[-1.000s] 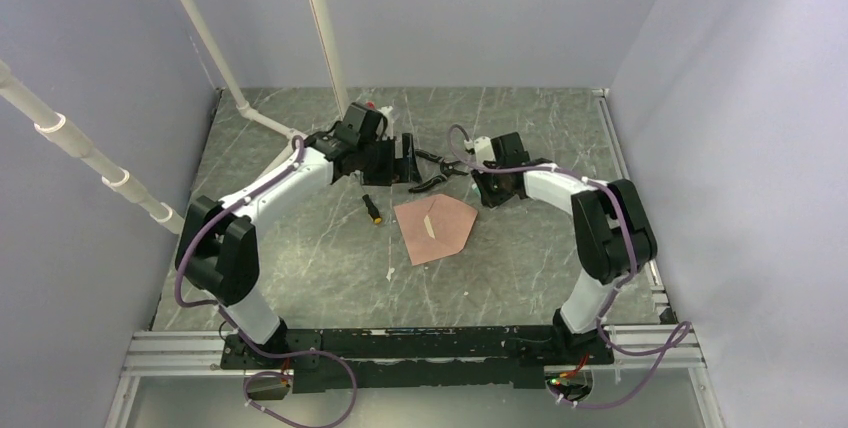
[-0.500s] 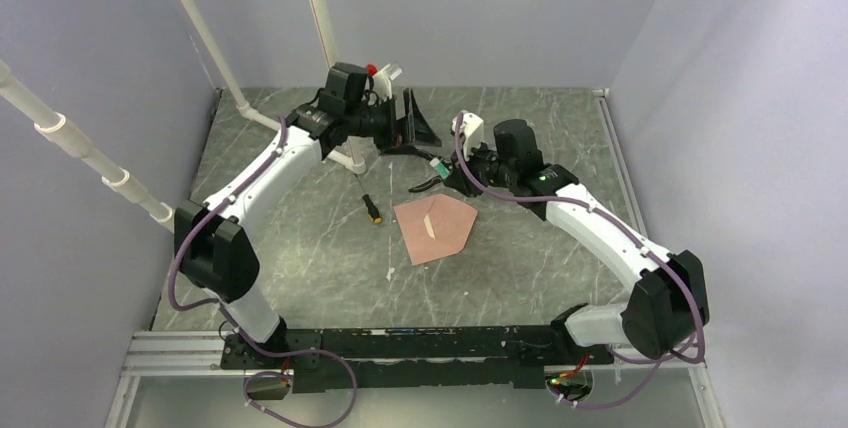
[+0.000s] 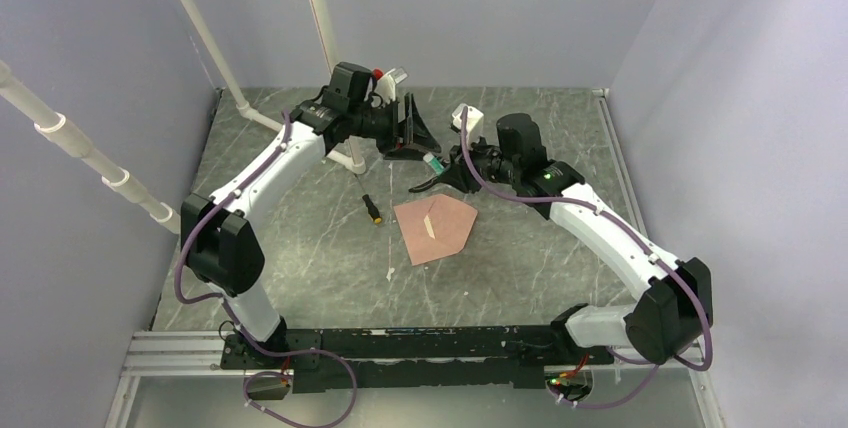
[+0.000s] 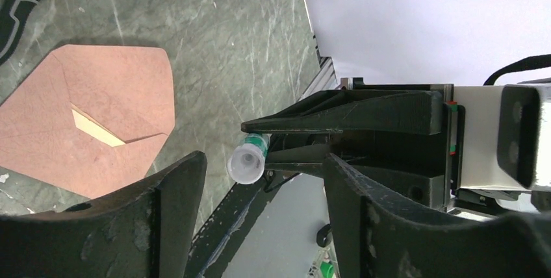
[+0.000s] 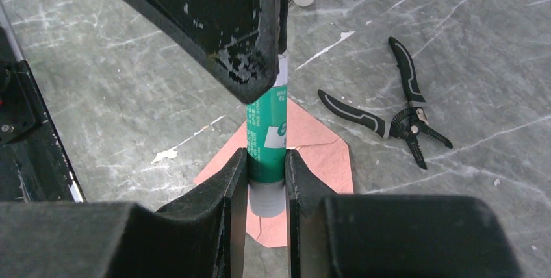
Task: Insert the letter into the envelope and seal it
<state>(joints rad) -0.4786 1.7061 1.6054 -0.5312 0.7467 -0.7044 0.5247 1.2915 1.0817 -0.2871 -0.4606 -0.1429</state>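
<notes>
Grey marbled worktop (image 3: 300, 258) is being enclosed by lavender walls. Compared with a second ago, both arms are being held higher and closer together, beyond the envelope (image 3: 437, 228), which is lying flat mid-worktop. One glue stick (image 5: 268, 122) is being clamped by the right pincer (image 5: 266, 159), and its end is being straddled by the left pincer (image 4: 263, 159), spread wide. Uncapping for sealing is being judged likely. One envelope and one pair of pliers (image 5: 390, 119) just beyond it are being counted. No separate letter is being seen, so it is being presumed inside.
</notes>
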